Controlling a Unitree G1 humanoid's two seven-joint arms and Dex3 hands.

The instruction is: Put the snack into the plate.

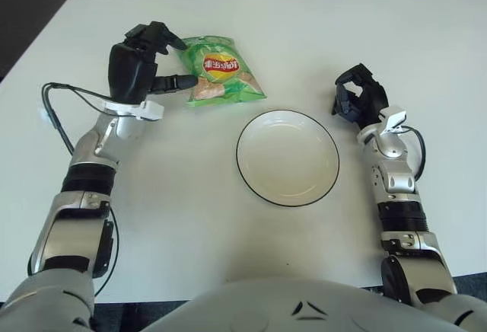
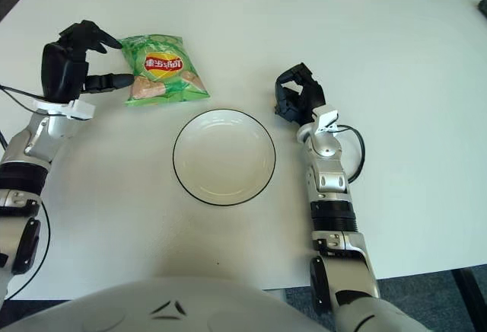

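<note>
Green snack bag (image 1: 217, 71) flat on the white tabletop (image 1: 319, 43), up and to the left of the plate (image 1: 288, 158), apart from its rim. Logo side up, long axis running from the far edge toward the near edge, tilted a little so the near end leans toward the plate. Left hand (image 1: 138, 69) at the bag's left edge, fingers (image 1: 173, 83) spread and holding nothing: one reaching to the bag's lower left corner, seemingly touching it, the others arched beside the upper left corner. Bag to the right of the palm, not enclosed. Right hand (image 1: 358, 100) idle to the right of the plate, fingers curled in, holding nothing. Black cable (image 1: 57, 111) looping beside the left forearm.
</note>
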